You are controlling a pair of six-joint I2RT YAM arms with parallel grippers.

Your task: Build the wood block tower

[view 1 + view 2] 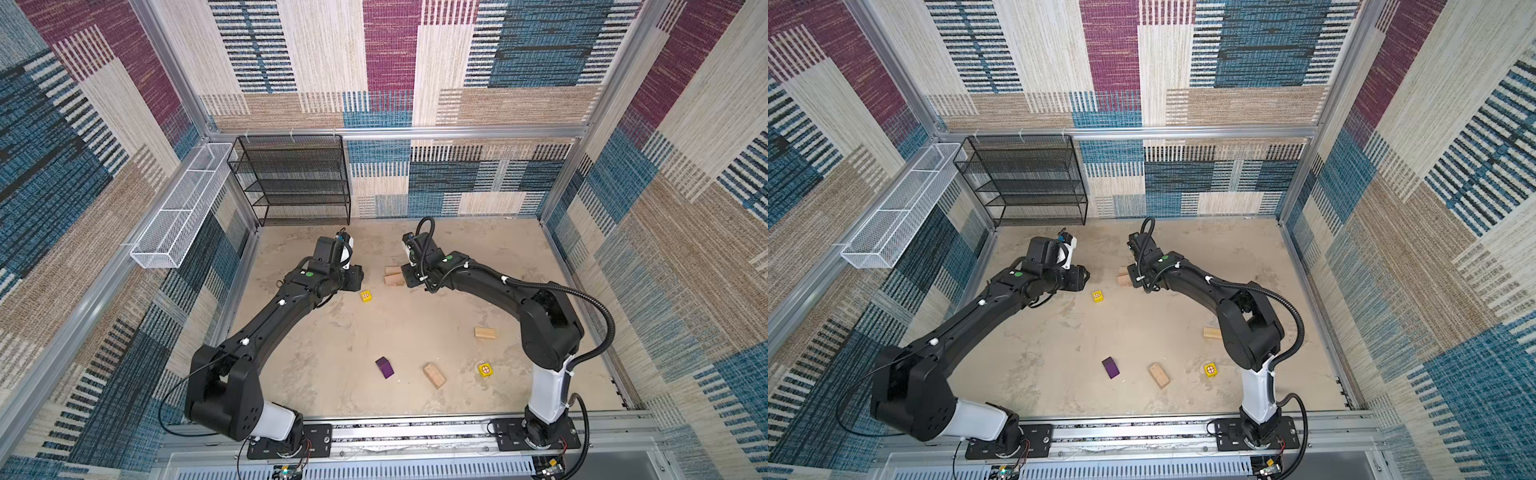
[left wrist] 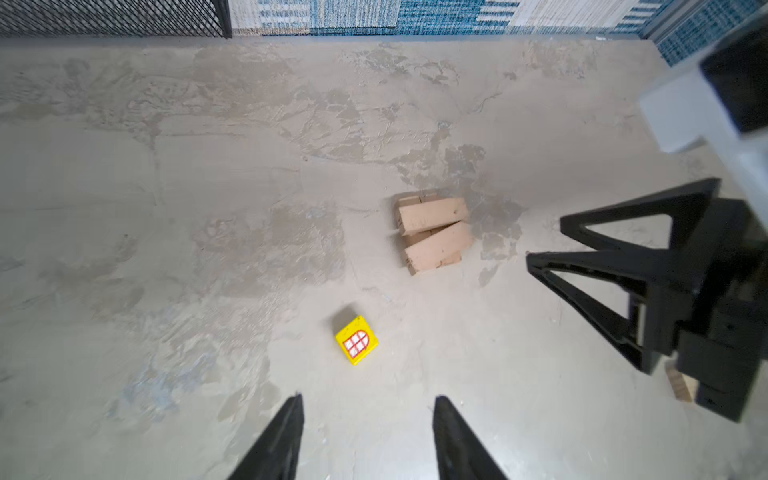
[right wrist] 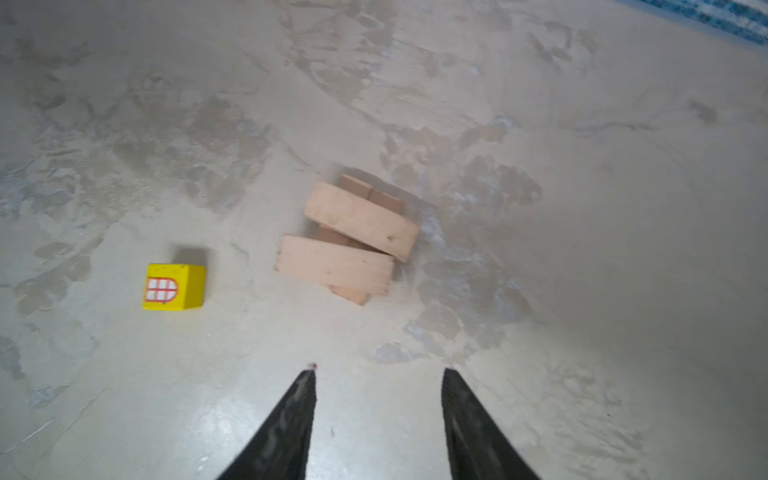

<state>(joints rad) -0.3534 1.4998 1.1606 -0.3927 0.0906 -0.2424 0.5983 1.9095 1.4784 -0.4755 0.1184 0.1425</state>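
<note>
- Both top views: we list the wood block tower (image 1: pixel 394 276) (image 1: pixel 1123 276), low, at the far middle of the table (image 1: pixel 332 353). The window-print yellow cube (image 1: pixel 365 296) lies near it. The circle-print yellow cube (image 1: pixel 485 369) and the purple block (image 1: pixel 385 367) lie well apart.
- Left wrist: left gripper (image 2: pixel 368 401), fingers apart, nothing between. The cube's print is a red-lined arched window.
- Right wrist: right gripper (image 3: pixel 378 370), fingers apart, empty. The tower's top two bricks (image 3: pixel 361 220) lie flat, long axes near parallel, crossing the layer beneath.
</note>
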